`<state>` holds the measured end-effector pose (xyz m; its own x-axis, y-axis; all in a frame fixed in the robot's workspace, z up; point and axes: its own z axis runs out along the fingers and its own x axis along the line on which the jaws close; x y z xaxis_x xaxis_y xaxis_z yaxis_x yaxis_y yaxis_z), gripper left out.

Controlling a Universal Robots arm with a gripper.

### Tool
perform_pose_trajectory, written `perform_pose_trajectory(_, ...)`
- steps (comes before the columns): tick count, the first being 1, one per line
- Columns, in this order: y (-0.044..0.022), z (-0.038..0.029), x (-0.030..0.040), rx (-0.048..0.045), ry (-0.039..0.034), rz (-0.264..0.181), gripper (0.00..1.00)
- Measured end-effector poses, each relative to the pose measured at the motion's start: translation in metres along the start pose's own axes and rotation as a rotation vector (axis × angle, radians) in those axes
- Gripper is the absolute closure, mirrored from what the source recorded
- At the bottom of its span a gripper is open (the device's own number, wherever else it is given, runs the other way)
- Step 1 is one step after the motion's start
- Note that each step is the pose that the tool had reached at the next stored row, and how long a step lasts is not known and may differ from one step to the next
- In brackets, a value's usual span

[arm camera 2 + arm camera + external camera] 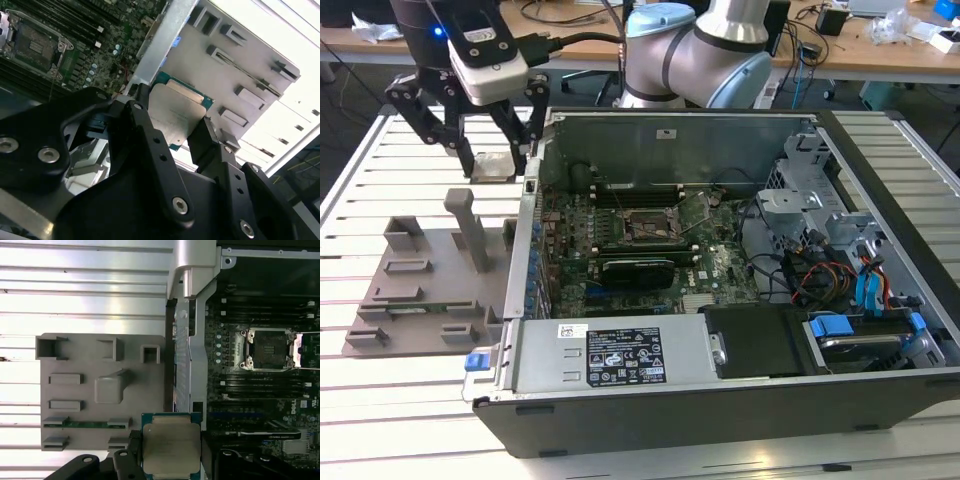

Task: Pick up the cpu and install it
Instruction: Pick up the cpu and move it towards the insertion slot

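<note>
Currently my gripper (171,116) clasps the cpu (181,106) by opposite edges; I judge it light, stiff and fragile, so edge contact seems safest.

One cpu (171,447), one tray (412,292), one case (720,128) (open) — one hand (498,166).

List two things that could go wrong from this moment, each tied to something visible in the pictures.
1. The gripper pinches the cpu by two opposite edges alone, outside the computer case; a slip or tilt could drop it.
2. The case wall stands between the cpu and the open socket. The gripper's wide linkage might strike the wall on the way, and a chip that arrives tilted could perhaps harm the socket.
</note>
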<state>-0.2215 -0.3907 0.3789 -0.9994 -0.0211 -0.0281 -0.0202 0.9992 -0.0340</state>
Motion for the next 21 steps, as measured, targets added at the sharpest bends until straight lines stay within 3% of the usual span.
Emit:
perform_pose_trajectory(11, 0.0013, 0.0031, -0.0273, 0.0, 0.0026, 0.0, 0.45)
perform_pose_trajectory(21, 0.0172, 0.012, -0.0559, -0.0003, 0.0111, 0.0, 0.45)
